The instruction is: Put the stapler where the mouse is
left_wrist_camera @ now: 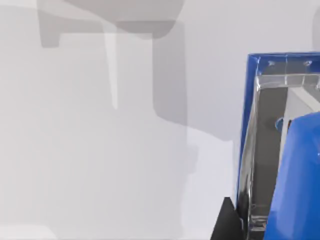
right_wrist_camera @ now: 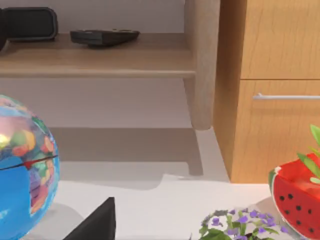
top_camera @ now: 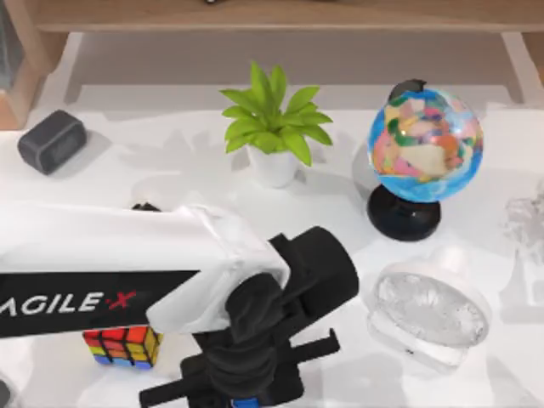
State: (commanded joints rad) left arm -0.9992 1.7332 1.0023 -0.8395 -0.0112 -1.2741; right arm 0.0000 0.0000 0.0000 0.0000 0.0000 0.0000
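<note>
The stapler (left_wrist_camera: pixel 295 175) is bright blue with a shiny metal inner part, and it looms large and very close in the left wrist view. From above, just a sliver of the stapler's blue (top_camera: pixel 246 401) peeks out under my left gripper (top_camera: pixel 245 384) at the table's front edge, near the middle. My left arm (top_camera: pixel 102 272) reaches in from the left and covers much of the table. The mouse is hidden. A dark tip of my right gripper (right_wrist_camera: pixel 95 224) juts into the right wrist view, which faces a shelf and a cabinet.
A Rubik's cube (top_camera: pixel 123 347) lies beside the left arm at the front left. A potted plant (top_camera: pixel 274 127), a globe (top_camera: pixel 423 144) and a grey box (top_camera: pixel 53 140) stand along the back. A clear round object (top_camera: pixel 429 310) sits at the right. Something small and dark (top_camera: pixel 144 206) peeks over the arm.
</note>
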